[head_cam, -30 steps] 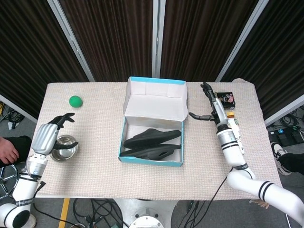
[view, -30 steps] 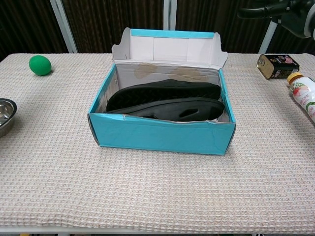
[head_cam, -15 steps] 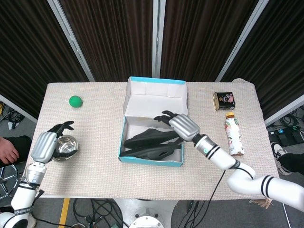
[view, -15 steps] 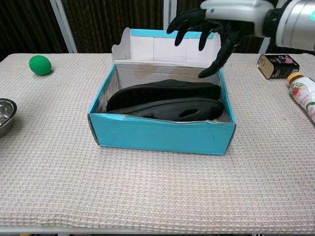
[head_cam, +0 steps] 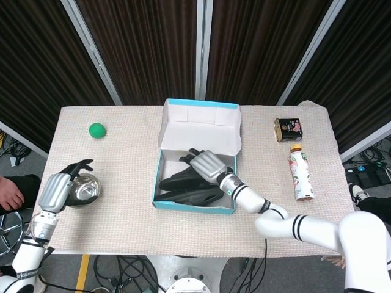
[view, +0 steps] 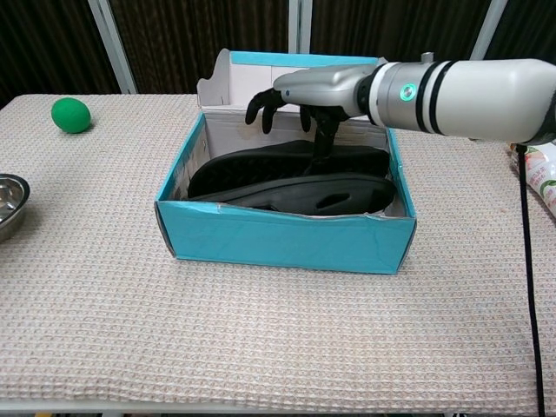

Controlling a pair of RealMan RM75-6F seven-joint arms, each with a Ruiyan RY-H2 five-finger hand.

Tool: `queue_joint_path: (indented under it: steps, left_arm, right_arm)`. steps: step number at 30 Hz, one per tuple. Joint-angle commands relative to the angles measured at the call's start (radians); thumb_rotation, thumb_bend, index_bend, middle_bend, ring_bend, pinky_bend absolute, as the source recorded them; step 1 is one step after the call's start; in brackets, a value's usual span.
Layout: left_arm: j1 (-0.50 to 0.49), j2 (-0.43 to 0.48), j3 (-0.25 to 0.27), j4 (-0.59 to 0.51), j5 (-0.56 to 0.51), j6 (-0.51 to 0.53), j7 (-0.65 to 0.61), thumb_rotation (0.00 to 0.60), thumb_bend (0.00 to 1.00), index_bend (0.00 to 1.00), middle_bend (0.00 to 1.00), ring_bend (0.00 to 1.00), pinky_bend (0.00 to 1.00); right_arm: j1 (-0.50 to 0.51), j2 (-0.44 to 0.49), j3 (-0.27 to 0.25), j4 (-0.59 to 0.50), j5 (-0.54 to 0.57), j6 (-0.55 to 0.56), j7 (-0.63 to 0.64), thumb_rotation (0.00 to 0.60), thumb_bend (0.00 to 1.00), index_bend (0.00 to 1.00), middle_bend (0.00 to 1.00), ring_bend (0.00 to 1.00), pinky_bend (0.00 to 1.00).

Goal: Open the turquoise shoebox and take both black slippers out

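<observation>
Two black slippers (view: 291,181) lie side by side inside the box (view: 278,234), which sits open in the middle of the table (view: 261,339) with its lid (head_cam: 200,128) standing up at the back. One right hand (view: 308,91) reaches over the box with its dark fingers (view: 326,139) spread and pointing down; one touches the back slipper, but the hand holds nothing. At the table's left edge the left hand (head_cam: 58,186) is beside a metal bowl (head_cam: 85,190), fingers loosely apart and holding nothing. A green ball (head_cam: 96,130), a can (head_cam: 288,129) and a bottle (head_cam: 301,174) rest on the table too
</observation>
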Motion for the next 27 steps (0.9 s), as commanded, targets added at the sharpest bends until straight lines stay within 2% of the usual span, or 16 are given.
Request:
queue_joint_path:
  steps: [1,2,5,7,11,15,21,24,27]
  left_arm:
    - [0.003,-0.002,0.002,0.006,-0.001,0.002,-0.008,0.600,0.00,0.18,0.31,0.23,0.38]
    - [0.004,-0.003,0.002,0.007,-0.001,0.002,-0.011,0.600,0.00,0.18,0.31,0.23,0.38]
    - [0.006,-0.006,0.002,0.013,-0.003,0.003,-0.016,0.600,0.00,0.18,0.31,0.23,0.38]
    - [0.008,-0.007,0.002,0.015,-0.002,0.007,-0.019,0.600,0.00,0.18,0.31,0.23,0.38]
    - [0.015,-0.013,0.000,0.023,-0.001,0.021,-0.030,0.600,0.00,0.18,0.31,0.23,0.38]
    - [0.020,-0.015,0.001,0.028,-0.003,0.024,-0.037,0.600,0.00,0.18,0.31,0.23,0.38]
    - [0.026,-0.019,0.002,0.035,-0.004,0.030,-0.039,0.600,0.00,0.18,0.31,0.23,0.38]
    - [0.028,-0.015,0.002,0.035,-0.005,0.030,-0.047,0.600,0.00,0.18,0.31,0.23,0.38]
    - [0.027,-0.012,0.002,0.036,0.002,0.030,-0.049,0.600,0.00,0.18,0.31,0.23,0.38]
  right_arm:
    - [0.041,-0.046,-0.012,0.031,0.056,-0.016,-0.055,0.600,0.01,0.22,0.25,0.11,0.42]
    - [0.049,-0.056,-0.013,0.038,0.068,-0.014,-0.068,0.600,0.02,0.23,0.25,0.12,0.43]
    - [0.072,-0.086,-0.014,0.055,0.109,0.000,-0.105,0.600,0.09,0.36,0.33,0.23,0.56]
    - [0.086,-0.105,-0.017,0.064,0.136,0.016,-0.136,0.600,0.15,0.46,0.40,0.32,0.66]
    - [0.104,-0.146,-0.016,0.084,0.168,0.060,-0.182,0.600,0.29,0.62,0.51,0.45,0.79]
    - [0.118,-0.194,0.014,0.120,0.155,0.103,-0.167,0.600,0.38,0.66,0.54,0.47,0.81]
    - [0.131,-0.237,0.039,0.168,0.067,0.140,-0.099,0.600,0.39,0.67,0.54,0.47,0.81]
    - [0.124,-0.204,0.043,0.145,0.057,0.123,-0.070,0.600,0.39,0.68,0.54,0.47,0.80]
    - [0.099,-0.139,0.055,0.069,0.066,0.122,-0.041,0.600,0.39,0.68,0.54,0.47,0.80]
